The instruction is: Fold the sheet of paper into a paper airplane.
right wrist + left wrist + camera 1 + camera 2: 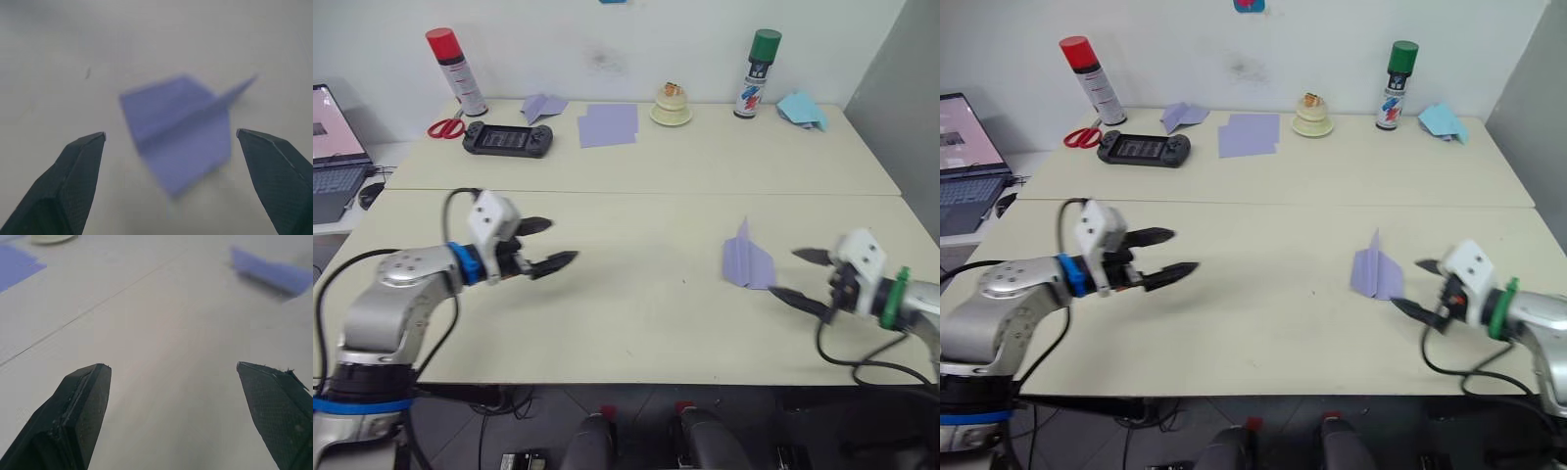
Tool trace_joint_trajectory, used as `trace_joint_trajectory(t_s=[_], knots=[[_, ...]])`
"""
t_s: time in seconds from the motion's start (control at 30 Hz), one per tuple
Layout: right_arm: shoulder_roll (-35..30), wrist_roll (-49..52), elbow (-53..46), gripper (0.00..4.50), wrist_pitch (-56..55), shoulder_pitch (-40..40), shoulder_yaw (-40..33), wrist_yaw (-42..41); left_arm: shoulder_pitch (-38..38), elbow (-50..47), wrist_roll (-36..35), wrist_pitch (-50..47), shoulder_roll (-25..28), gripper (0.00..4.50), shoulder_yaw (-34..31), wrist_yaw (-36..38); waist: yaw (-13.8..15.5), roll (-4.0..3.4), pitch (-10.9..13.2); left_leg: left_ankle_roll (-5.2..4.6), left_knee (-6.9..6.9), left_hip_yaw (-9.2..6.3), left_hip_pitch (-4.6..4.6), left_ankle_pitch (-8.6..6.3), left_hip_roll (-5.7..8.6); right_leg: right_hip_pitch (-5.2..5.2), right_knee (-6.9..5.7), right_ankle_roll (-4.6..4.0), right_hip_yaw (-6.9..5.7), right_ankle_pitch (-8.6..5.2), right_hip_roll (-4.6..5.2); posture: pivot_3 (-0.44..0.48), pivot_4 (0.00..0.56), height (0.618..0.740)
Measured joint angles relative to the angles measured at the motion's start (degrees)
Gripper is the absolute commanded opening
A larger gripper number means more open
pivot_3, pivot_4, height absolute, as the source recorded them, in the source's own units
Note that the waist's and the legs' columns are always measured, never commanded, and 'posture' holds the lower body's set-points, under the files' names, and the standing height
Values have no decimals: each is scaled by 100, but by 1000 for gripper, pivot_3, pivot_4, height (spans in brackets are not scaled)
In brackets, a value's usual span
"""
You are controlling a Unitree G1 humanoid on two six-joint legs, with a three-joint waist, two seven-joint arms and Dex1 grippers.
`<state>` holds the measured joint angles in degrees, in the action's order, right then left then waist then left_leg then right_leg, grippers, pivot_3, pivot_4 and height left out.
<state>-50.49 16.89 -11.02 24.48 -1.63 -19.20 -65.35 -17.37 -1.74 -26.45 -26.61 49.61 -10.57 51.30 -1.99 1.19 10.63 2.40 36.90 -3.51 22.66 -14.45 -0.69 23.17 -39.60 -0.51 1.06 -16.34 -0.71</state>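
Paper airplane (747,260) sits folded on the counter (636,313), right of centre in the frame, upright centre fold showing. Likely very light, flimsy, creases easily; best pinched at that centre fold. Right gripper (800,275) open just beside it; left gripper (551,245) open, well apart.

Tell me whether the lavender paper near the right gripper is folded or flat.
Folded: the paper airplane lies on the table as a pointed dart with an upright centre fold.
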Motion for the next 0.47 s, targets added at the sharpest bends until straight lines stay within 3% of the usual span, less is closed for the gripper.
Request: trace_joint_trajectory(t_s=[0.17, 0.47], knots=[[-464, 313, 408, 4489, -266, 31, -909, -246, 297, 685, 274, 566, 313, 4500, -713, -50, 10, 1, 0, 1, 2, 14, -18, 0, -10, -7, -8, 10, 8, -6, -2, 0, 150, 740], [-263, 462, 770, 4489, -427, -287, -857, 290, 807, 540, 487, 610, 66, 4500, -587, -94, 63, 1, 0, 2, 8, 12, -8, 1, -4, -6, -8, 10, 13, -3, 3, 0, 150, 740]])
